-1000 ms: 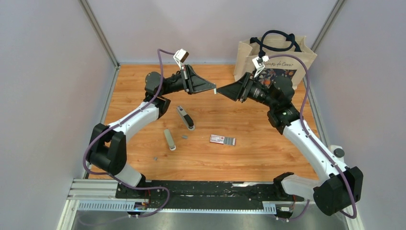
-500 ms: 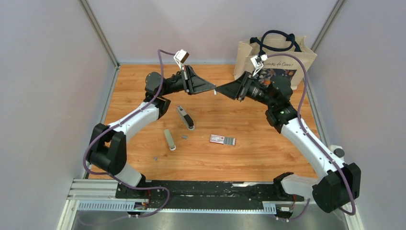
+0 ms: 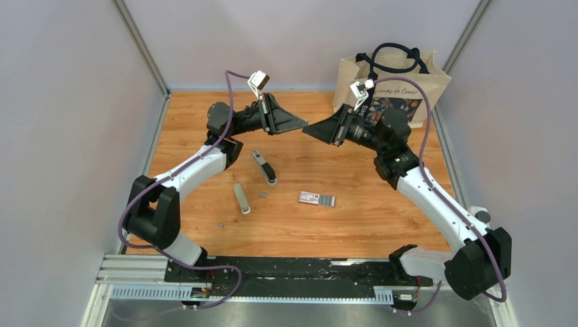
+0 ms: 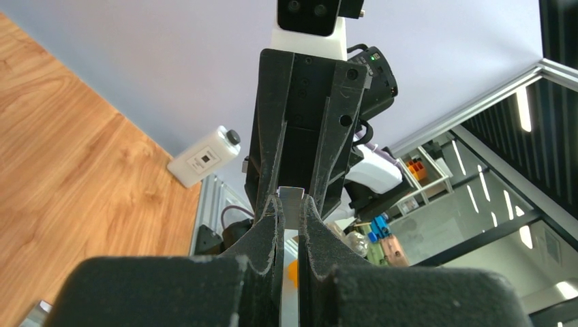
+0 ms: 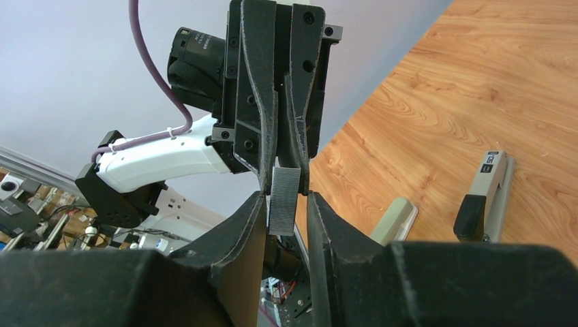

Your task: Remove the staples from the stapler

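1. Your staples [image 5: 283,199] show as one short, flat, silvery-grey strip with fine ribbing across it. It is held up in the air between the two arms, well above the wooden table [image 3: 354,225].
2. The stapler [image 3: 264,167] lies flat on the table, below the meeting point and towards the left arm's side. It is slim and dark grey-black, with a silvery metal part along its length. Neither arm touches it.
3. Near the stapler, towards the bases, lies a paler grey bar [image 3: 241,198]. A red-and-white flat box [image 3: 317,199] lies further to the right. A tiny grey bit [image 3: 263,195] sits on the wood between them, too small for you to identify.
4. Your left gripper [image 4: 290,208] is clenched on one end of the strip, its pads pressed flat against it.
5. Your right gripper [image 5: 285,201] faces it tip to tip. Its jaws stand on either side of the strip's free end with a thin gap showing on each side, so it is released, not gripping.
6. Both arms reach forward and inward with their grippers roughly level. They meet over the far half of the table, to the left of a paper bag [image 3: 392,85] in the far right corner.
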`<action>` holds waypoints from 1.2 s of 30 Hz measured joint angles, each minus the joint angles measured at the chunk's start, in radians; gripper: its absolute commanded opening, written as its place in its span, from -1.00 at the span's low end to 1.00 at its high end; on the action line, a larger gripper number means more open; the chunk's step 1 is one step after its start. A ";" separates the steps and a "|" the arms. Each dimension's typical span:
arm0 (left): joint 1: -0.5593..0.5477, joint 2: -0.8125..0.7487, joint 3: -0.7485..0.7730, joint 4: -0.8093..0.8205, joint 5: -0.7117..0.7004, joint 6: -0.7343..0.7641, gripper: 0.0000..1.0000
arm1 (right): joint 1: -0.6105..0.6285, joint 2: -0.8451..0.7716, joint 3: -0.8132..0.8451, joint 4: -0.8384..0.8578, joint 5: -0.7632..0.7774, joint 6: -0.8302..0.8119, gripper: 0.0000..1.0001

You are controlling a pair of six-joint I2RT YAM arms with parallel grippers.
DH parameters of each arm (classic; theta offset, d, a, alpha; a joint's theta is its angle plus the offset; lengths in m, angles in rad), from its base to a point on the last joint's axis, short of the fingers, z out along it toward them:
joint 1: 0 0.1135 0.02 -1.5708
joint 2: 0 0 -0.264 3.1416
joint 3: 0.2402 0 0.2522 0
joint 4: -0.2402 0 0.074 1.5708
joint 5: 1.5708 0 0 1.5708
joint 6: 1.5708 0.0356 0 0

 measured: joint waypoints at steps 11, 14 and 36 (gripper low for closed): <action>0.000 0.000 0.000 -0.014 0.000 0.018 -1.00 | 0.000 -0.008 -0.016 -0.011 0.003 -0.013 -0.38; 0.000 0.000 0.000 -0.020 0.000 0.021 -1.00 | 0.000 -0.013 -0.019 -0.020 0.004 -0.021 -0.48; -0.005 -0.023 -0.008 -0.238 0.033 0.248 0.53 | 0.000 -0.058 -0.018 -0.248 0.071 -0.145 -1.00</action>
